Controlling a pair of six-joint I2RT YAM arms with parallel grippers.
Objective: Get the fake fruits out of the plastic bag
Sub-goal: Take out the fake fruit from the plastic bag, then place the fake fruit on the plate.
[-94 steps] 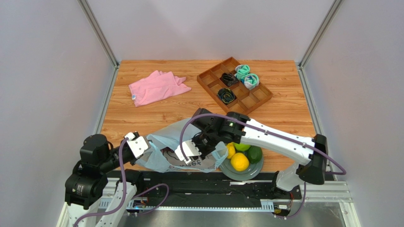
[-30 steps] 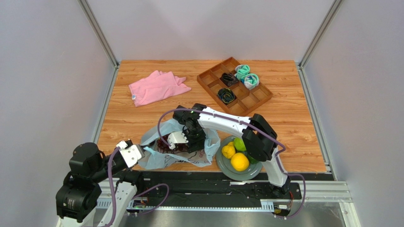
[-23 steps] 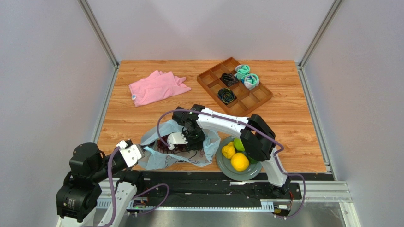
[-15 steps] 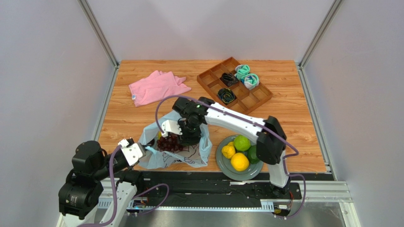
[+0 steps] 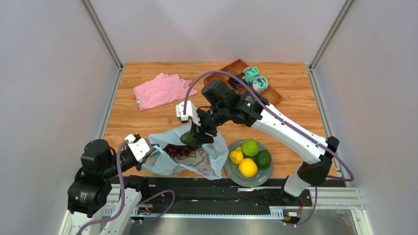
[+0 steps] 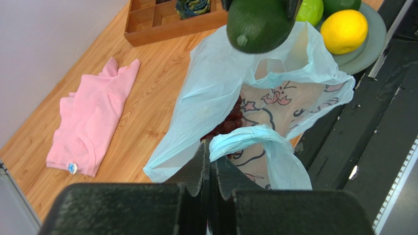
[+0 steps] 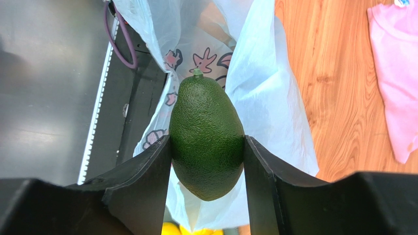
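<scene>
Right gripper [image 7: 207,152] has come up out of the bag [image 6: 216,88] now, avocado [image 7: 206,127] clamped between its jaws, just above the opening. Left gripper [image 6: 210,161] is pinched tight on the bag's handle [image 6: 245,137]; grapes [image 6: 228,122] sit inside.

My right arm [image 5: 284,125] is covering the middle of the wooden tray [image 5: 233,66]. The plastic bag [image 5: 206,164] is hiding part of the grape bunch [image 5: 179,150] from me. The left wrist view's top edge is cutting off the avocado [image 6: 257,24] and plate [image 6: 365,46].

Dark green avocado [image 7: 206,132], pale-blue cartoon-printed bag [image 6: 216,83], pink cloth [image 6: 93,127], yellow lemon [image 5: 236,156], light-green lime [image 5: 250,147]
</scene>
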